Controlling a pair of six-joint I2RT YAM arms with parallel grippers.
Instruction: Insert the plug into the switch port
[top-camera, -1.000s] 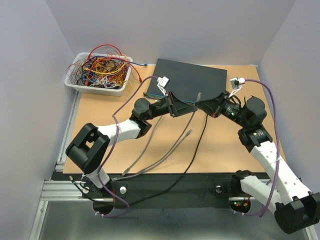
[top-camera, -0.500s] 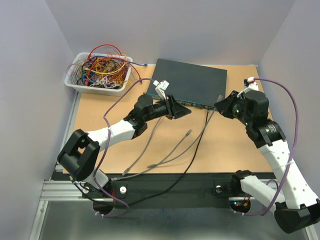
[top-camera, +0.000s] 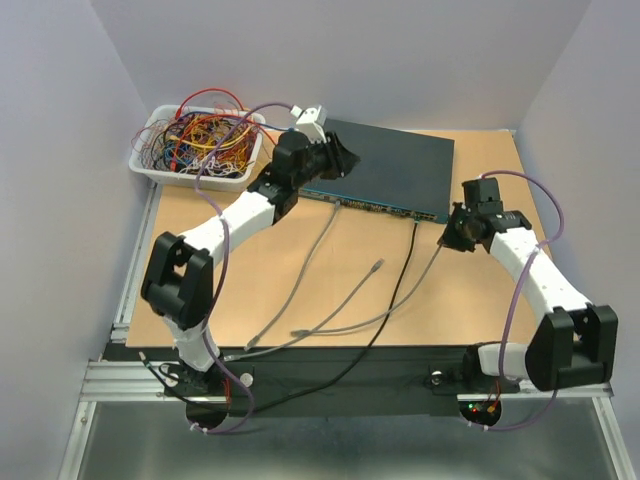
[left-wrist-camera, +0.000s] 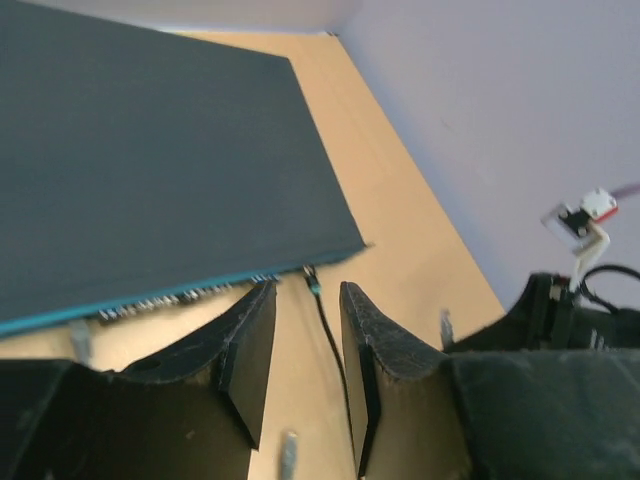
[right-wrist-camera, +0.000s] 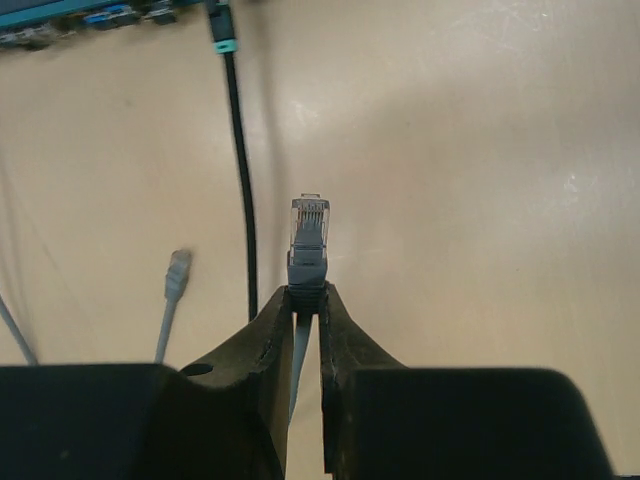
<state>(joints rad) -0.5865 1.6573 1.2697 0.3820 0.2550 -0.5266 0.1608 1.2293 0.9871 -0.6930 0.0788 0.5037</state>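
We see the right hand (right-wrist-camera: 306, 296) clamped on the grey boot just behind the plug (right-wrist-camera: 308, 222). The plug juts straight out past the fingertips, tip forward, above the bare surface (top-camera: 460, 300). The switch (top-camera: 390, 165) lies toward the back of the surface, its teal front edge facing the arms. In the right wrist view that edge shows only in the top left corner, so the plug is well apart from the ports and aimed to their right. The left hand (left-wrist-camera: 305, 296) hangs over the switch's far left corner, fingers apart with a narrow gap and nothing between them. It does not touch the lid.

The risks, as we judge them, start with the grip. It is thin and sits on the boot, not the plug body, so a port rim struck off-centre could swing the plug sideways or push it back through the fingers. A black cable (right-wrist-camera: 240, 170) sits in a port near the right end of the row and runs down the surface between the plug and the free ports, where a sideways sweep could snag it. A spare grey plug (right-wrist-camera: 177, 272) lies just beyond it, one more thing to drag. Nothing appears to pin the switch, so a firm push may slide the box back instead of seating the plug. We cannot tell which way the latch tab faces, and turned wrong it will not enter. The tray of wires (top-camera: 195, 181) stands left of the switch, clear of the approach.
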